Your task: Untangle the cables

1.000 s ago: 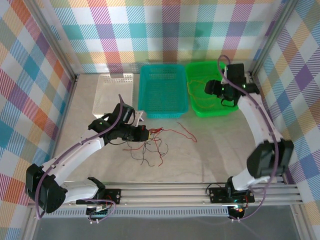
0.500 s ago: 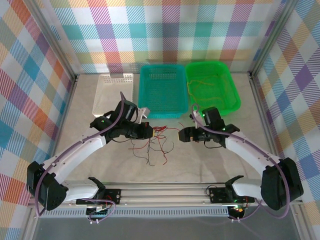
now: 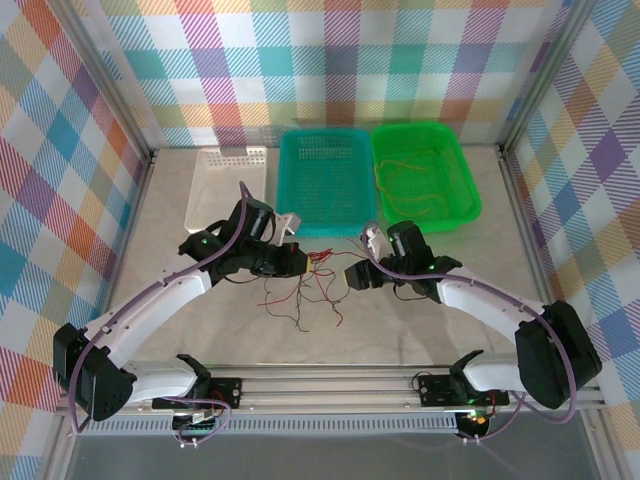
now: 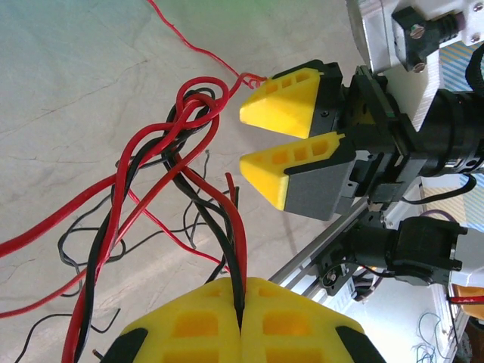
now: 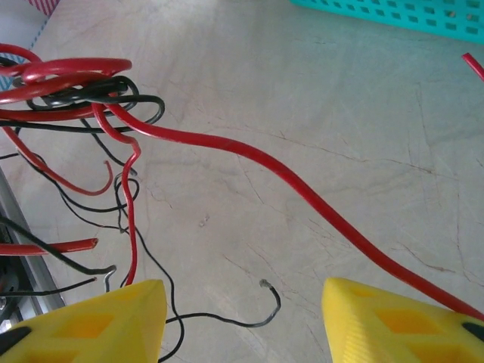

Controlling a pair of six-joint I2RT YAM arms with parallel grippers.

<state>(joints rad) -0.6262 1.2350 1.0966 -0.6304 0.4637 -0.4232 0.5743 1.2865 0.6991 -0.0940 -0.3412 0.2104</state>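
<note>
The cables (image 3: 308, 284) lie as a tangle of thin red and black wires on the table, mid-front. My left gripper (image 3: 298, 262) is shut on a red and a black strand, which run out from between its yellow fingertips (image 4: 242, 302) into a knot (image 4: 185, 125). My right gripper (image 3: 352, 276) faces it from the right, open, its yellow fingers (image 4: 291, 98) just beside the knot. Between the right gripper's (image 5: 242, 321) spread jaws lies a loose black wire end (image 5: 265, 287). A red cable (image 5: 302, 193) runs from the knot (image 5: 76, 83) past its right finger, ungripped.
At the back stand a white tray (image 3: 228, 180), a teal basket (image 3: 325, 228) and a green basket (image 3: 425, 228) holding a yellow-orange wire (image 3: 410, 170). An aluminium rail (image 3: 330, 385) runs along the near edge. Plaid walls enclose the table.
My right arm has swung from over the green basket down to the tangle, ending close to the left gripper. The left gripper kept its hold and shifted slightly right.
</note>
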